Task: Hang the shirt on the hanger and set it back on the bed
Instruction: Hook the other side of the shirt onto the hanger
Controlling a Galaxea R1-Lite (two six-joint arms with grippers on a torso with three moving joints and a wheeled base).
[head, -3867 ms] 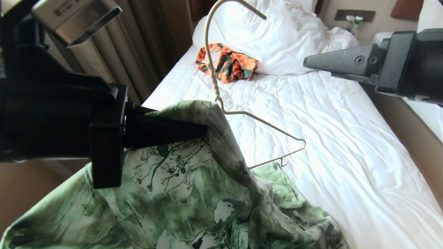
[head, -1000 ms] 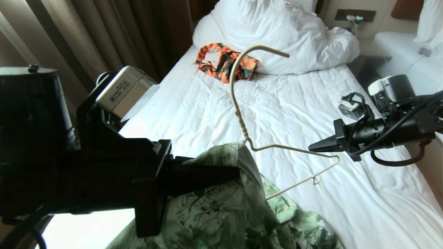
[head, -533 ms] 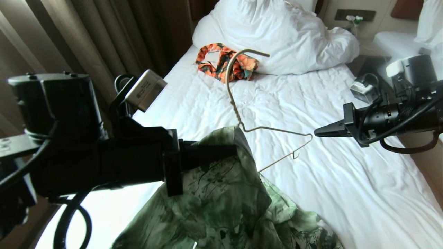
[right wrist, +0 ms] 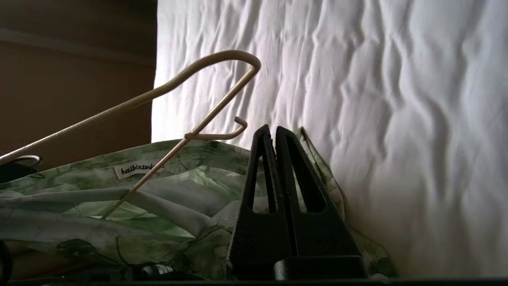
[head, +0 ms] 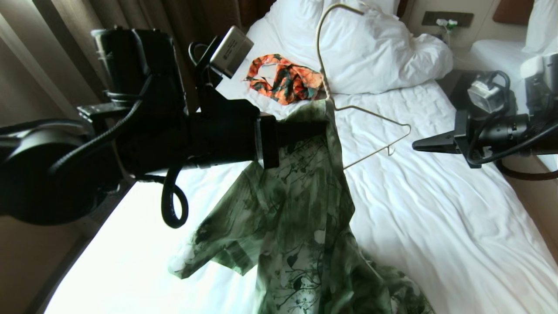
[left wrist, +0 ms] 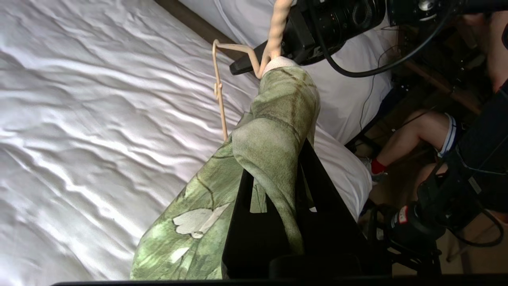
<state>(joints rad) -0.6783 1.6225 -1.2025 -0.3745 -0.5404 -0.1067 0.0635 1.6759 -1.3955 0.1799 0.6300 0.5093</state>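
The pale green floral shirt [head: 301, 218] hangs from my left gripper [head: 324, 125], which is shut on its upper fold above the bed [head: 449, 226]; its lower part trails onto the sheet. The cream wire hanger [head: 370, 114] rises out of that fold, hook [head: 331, 8] uppermost. One shoulder sticks out bare to the right and the other is hidden in the cloth. In the left wrist view the shirt [left wrist: 274, 131] drapes over my black fingers [left wrist: 329, 206], below the twisted neck [left wrist: 274, 28]. My right gripper [head: 416, 146] is shut and empty, just right of the hanger's bare end [right wrist: 242, 59].
An orange-and-dark-green garment [head: 283, 83] lies by the white pillow and bunched duvet [head: 375, 43] at the head. Brown curtains [head: 130, 17] run along the left side. A second white bed [head: 501, 52] stands on the right. A seated person's legs [left wrist: 412, 135] show beyond the bed's edge.
My left arm has carried the shirt and hanger toward the head of the bed, so more of the shirt hangs free. The right gripper has drifted down alongside and closed.
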